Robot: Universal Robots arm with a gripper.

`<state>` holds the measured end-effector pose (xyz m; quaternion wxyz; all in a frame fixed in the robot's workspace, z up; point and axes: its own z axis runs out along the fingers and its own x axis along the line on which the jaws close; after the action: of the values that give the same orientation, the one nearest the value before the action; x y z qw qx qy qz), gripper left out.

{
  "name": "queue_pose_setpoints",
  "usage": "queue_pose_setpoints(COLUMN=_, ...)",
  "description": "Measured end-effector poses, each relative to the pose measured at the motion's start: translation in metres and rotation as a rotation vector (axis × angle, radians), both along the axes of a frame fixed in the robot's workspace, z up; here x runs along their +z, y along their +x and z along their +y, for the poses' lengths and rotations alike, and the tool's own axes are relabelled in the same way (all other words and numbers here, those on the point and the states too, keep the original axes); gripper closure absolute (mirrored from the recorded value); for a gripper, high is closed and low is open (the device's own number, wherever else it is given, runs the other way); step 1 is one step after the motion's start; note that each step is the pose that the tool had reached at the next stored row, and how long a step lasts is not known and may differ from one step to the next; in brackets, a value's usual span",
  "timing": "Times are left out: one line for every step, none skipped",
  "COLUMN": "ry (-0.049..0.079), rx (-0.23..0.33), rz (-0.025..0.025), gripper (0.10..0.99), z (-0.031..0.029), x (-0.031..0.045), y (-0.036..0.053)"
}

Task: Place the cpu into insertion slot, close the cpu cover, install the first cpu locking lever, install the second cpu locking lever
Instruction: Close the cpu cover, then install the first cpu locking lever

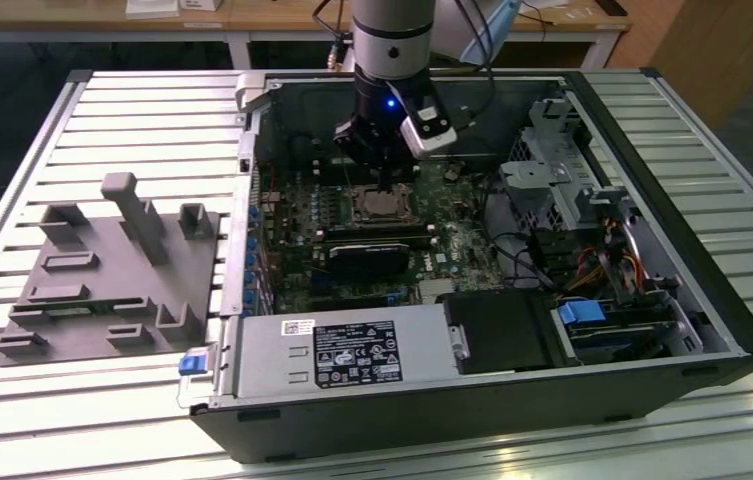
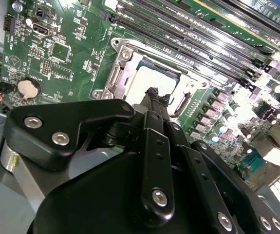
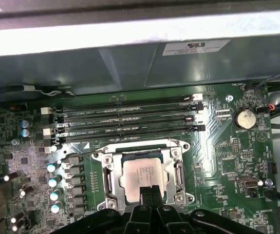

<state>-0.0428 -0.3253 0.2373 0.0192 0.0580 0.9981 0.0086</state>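
While the arm (image 1: pixel 390 40) reaches straight down into the open computer case (image 1: pixel 483 410), which lies on the slatted surface (image 1: pixel 149 120), the claw (image 1: pixel 376 178) hangs over the green board near the far wall of the case. Both wrist views show the claw (image 3: pixel 149 191) with its two fingertips (image 2: pixel 154 93) drawn together and nothing between them. The tips sit over the chip (image 3: pixel 140 175); whether they touch it cannot be told. The chip (image 2: pixel 140 83) lies flat in the socket (image 3: pixel 101 155), pale metal top facing up, and shows in the exterior view as a light square (image 1: pixel 379 208) just below the claw. The cover frame (image 3: pixel 177 170) lies down around the chip, its silvery rails on either side and the chip's top showing through its window. Whether the locking levers are latched cannot be told. Long black memory slots (image 3: pixel 125 117) run beside the socket, and a coin battery (image 3: pixel 244 118) sits on the board well apart from it. A grey moulded fixture (image 1: pixel 109 280) rests on the surface at the exterior view's left, outside the case.
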Motion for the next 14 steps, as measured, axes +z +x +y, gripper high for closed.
queue_pose_setpoints(ry=0.000, rx=0.000, rz=0.0000, gripper=0.980, z=0.0000, x=0.0010, y=0.0000)
queue_pose_setpoints(ry=0.000, rx=0.000, rz=-0.0001, gripper=0.980, z=0.0000, x=0.0012, y=0.0000)
queue_pose_setpoints(ry=0.000, rx=0.000, rz=-0.0002, gripper=0.980, z=0.0000, x=0.0012, y=0.0000)
queue_pose_setpoints(ry=0.000, rx=0.000, rz=-0.0001, gripper=0.980, z=0.0000, x=0.0019, y=0.0000)
queue_pose_setpoints(ry=0.000, rx=0.000, rz=-0.0001, gripper=0.980, z=0.0000, x=0.0024, y=0.0000)
queue_pose_setpoints(ry=0.000, rx=0.000, rz=0.0000, gripper=0.980, z=0.0000, x=0.0025, y=0.0000)
queue_pose_setpoints(ry=0.000, rx=0.000, rz=0.0000, gripper=0.980, z=0.0000, x=0.0025, y=0.0000)
queue_pose_setpoints(ry=0.000, rx=0.000, rz=-0.0001, gripper=0.980, z=0.0000, x=0.0026, y=0.0000)
queue_pose_setpoints(ry=0.000, rx=0.000, rz=-0.0001, gripper=0.980, z=0.0000, x=0.0026, y=0.0000)
queue_pose_setpoints(ry=0.000, rx=0.000, rz=-0.0001, gripper=0.980, z=0.0000, x=0.0027, y=0.0000)
queue_pose_setpoints(ry=0.000, rx=0.000, rz=0.0000, gripper=0.980, z=0.0000, x=0.0027, y=0.0000)
queue_pose_setpoints(ry=0.000, rx=0.000, rz=-0.0001, gripper=0.980, z=0.0000, x=0.0028, y=0.0000)
queue_pose_setpoints(ry=0.000, rx=0.000, rz=-0.0001, gripper=0.980, z=0.0000, x=0.0028, y=0.0000)
queue_pose_setpoints(ry=0.000, rx=0.000, rz=-0.0001, gripper=0.980, z=0.0000, x=0.0029, y=0.0000)
